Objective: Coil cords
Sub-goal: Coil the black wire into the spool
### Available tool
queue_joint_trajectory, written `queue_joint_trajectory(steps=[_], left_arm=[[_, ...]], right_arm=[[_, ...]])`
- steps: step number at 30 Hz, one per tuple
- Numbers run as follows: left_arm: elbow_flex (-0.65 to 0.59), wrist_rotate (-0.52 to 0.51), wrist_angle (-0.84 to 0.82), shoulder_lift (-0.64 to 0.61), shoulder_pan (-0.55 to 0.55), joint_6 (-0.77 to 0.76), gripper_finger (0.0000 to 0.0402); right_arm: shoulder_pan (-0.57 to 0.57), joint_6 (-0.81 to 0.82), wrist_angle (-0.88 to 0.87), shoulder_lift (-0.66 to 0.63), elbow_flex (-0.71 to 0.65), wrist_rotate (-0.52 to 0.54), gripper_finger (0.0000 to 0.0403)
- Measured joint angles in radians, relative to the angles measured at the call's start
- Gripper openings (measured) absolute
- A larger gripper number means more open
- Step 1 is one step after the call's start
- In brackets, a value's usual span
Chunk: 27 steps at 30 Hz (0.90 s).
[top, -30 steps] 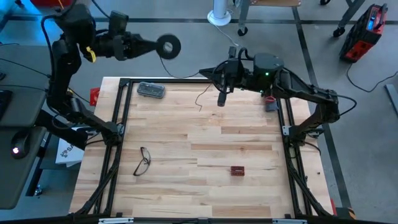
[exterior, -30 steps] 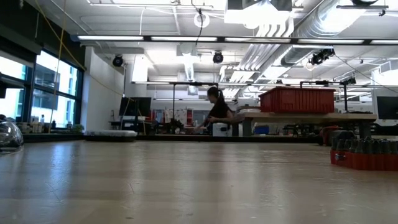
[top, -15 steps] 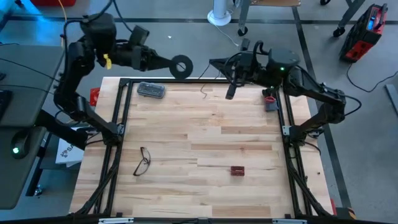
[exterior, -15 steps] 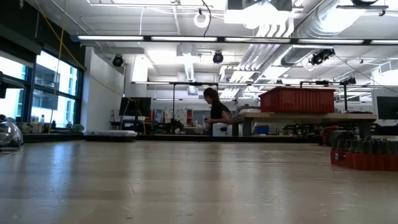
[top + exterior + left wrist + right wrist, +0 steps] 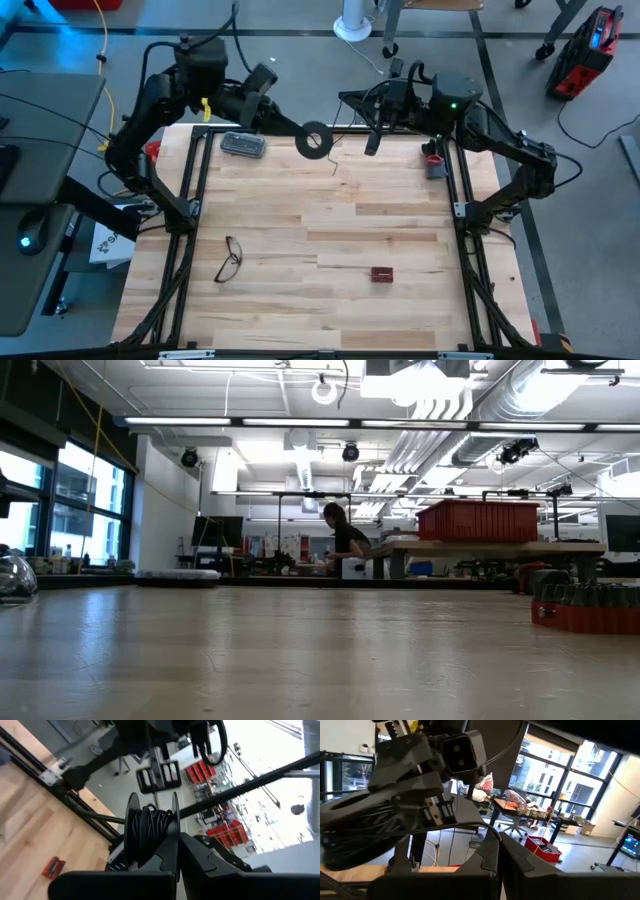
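A small round black reel [image 5: 315, 140], pale at its centre and wound with thin dark wire [image 5: 149, 831], hangs in the air over the table's far edge. My left gripper [image 5: 296, 134] reaches in from the left and is shut on it. My right gripper [image 5: 372, 144] hovers just to the reel's right, pointing toward it, shut on the cord's free length [image 5: 465, 826]. A short loose end [image 5: 335, 166] dangles above the wood. Neither gripper shows in the low view. My left gripper has the reel pinched between its fingertips [image 5: 172, 854] at the rim of one flange [image 5: 174, 822]; the fingers hide the exact spot. It comes at the reel about level from the table's left. The reel is lifted clear of the table. My right gripper pinches the thin wire [image 5: 490, 834] between its two shut fingers [image 5: 487, 865], at their free ends. The fingers lie about level, pointing toward the table's left. The wire curves slack from the fingers toward the reel [image 5: 355, 837], clear of the table.
On the wooden table lie black-framed eyeglasses [image 5: 230, 258] at the near left, a small red block [image 5: 381, 273] near the middle right and a clear case [image 5: 243, 145] at the far left. A black frame [image 5: 190, 170] borders the table. A grey-and-red piece [image 5: 434, 163] sits by the right rail.
My left gripper has carried the reel from beyond the far-left corner toward the table's right and down, close to my right gripper, rolling as it went. My right gripper has drawn back a little toward the far right, still shut on the wire.
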Motion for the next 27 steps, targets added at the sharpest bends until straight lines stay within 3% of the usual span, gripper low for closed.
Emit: queue_joint_trajectory(steps=[7, 17, 27], left_arm=[[0.000, 0.012, 0.079, 0.024, -0.043, -0.050, 0.0000], [0.000, 0.125, 0.518, 0.112, -0.064, -0.246, 0.0000], [0.000, 0.216, 0.835, 0.204, -0.051, -0.394, 0.0000]], right_arm=[[-0.018, 0.005, 0.016, 0.001, 0.000, -0.034, 0.0000], [-0.036, 0.061, 0.170, 0.013, 0.001, -0.161, 0.0000], [-0.032, 0.138, 0.243, 0.022, 0.001, -0.252, 0.0000]])
